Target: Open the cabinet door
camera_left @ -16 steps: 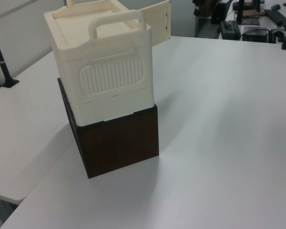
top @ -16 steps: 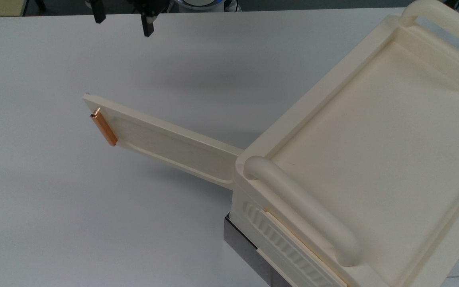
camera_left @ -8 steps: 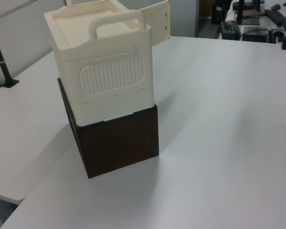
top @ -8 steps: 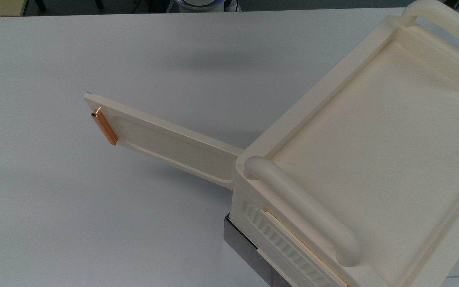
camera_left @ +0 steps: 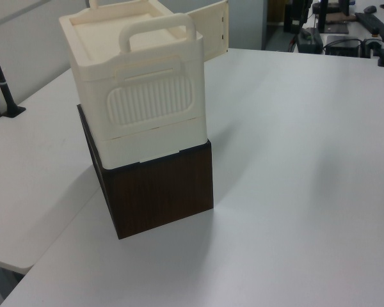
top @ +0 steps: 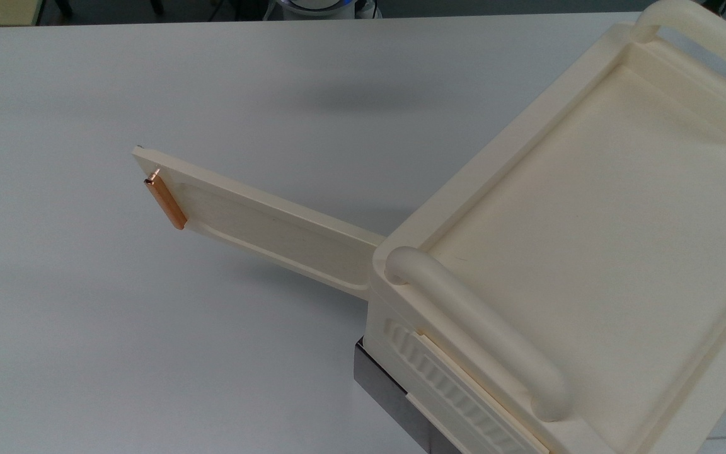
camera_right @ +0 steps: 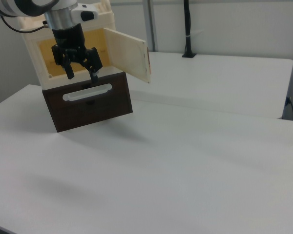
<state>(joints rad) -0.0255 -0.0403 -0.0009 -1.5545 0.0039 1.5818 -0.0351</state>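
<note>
The cabinet (top: 590, 252) is a cream box on a dark base (top: 388, 391), at the top view's right. Its cabinet door (top: 262, 221) stands swung wide open, reaching out to the top view's left, with the copper-orange strip (top: 165, 202) at its free end. In the left view the cabinet door (camera_left: 214, 29) juts out behind the cabinet (camera_left: 141, 83). In the right view my gripper (camera_right: 81, 73) hangs open with nothing between its black fingers, in front of the cabinet's (camera_right: 39, 48) open yellowish inside. It is clear of the cabinet door (camera_right: 127, 53).
The dark base (camera_right: 88, 105) carries a white bar handle (camera_right: 87, 92). A black pole (camera_right: 188, 29) is clamped on the far table. Another black pole (camera_left: 3, 89) stands at the left view's left. Wide white tabletop (top: 149, 347) lies around the door.
My gripper's fingers, seen at the top view's upper edge one second ago, have left that view. The door and the cabinet have not moved.
</note>
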